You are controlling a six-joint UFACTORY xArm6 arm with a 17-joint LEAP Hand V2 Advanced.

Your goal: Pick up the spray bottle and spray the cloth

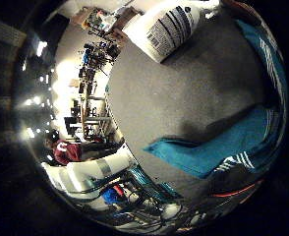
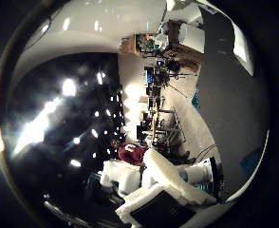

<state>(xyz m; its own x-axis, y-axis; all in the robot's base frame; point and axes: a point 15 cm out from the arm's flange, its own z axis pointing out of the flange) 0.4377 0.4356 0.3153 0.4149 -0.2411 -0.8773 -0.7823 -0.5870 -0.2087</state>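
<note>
In the right little finger side palm view, a white spray bottle (image 1: 169,29) with a printed label is on the grey table (image 1: 174,88), near its far edge. A teal cloth (image 1: 218,147) with white stripes lies crumpled on the same table, away from the bottle. In the right thumb side palm view, white parts of my hand (image 2: 163,185) reach in from the edge with the fingers relaxed and nothing between them. The hand is above the table, away from both the bottle and the cloth.
Past the table's edge stand cluttered shelves and benches (image 1: 95,59). The thumb side view looks mostly at the room: a dark ceiling with bright lights (image 2: 68,90) and workbenches (image 2: 163,66).
</note>
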